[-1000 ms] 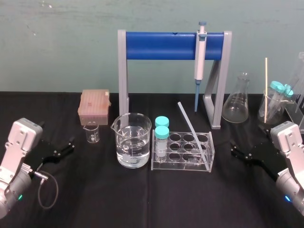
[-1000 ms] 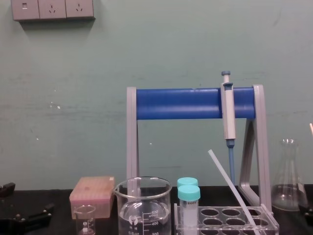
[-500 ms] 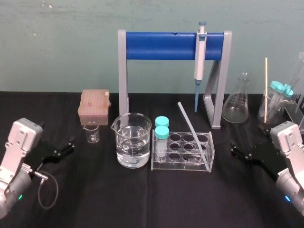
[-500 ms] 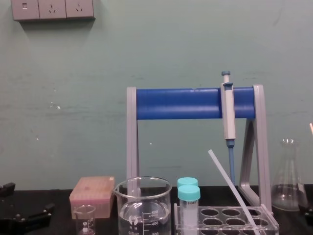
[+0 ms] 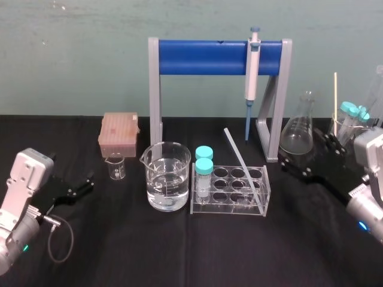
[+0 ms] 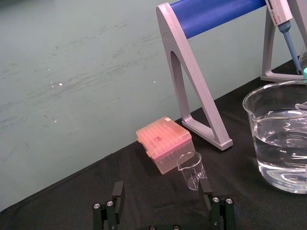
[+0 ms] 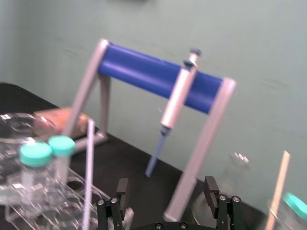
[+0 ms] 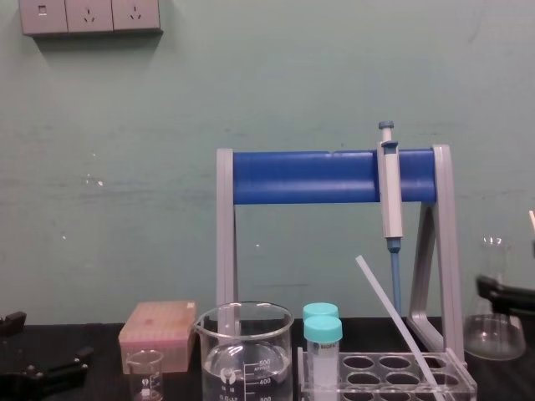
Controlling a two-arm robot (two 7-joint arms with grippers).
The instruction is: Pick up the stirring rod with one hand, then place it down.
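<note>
Jaws of the black two-fingered right gripper (image 5: 304,148) stand wide apart and empty. It is held over the black counter (image 5: 179,251), just right of the clear plastic tube rack (image 5: 227,210). The long, thin, translucent whitish glass stirring rod (image 5: 242,161) leans in a well at the rack's right end, its top slanting up and leftward. It is probably light, stiff, slick and brittle, so a gentle pinch on the free upper shaft looks safest. The black left gripper (image 5: 72,167), also open and empty, sits parked at the counter's left.
</note>
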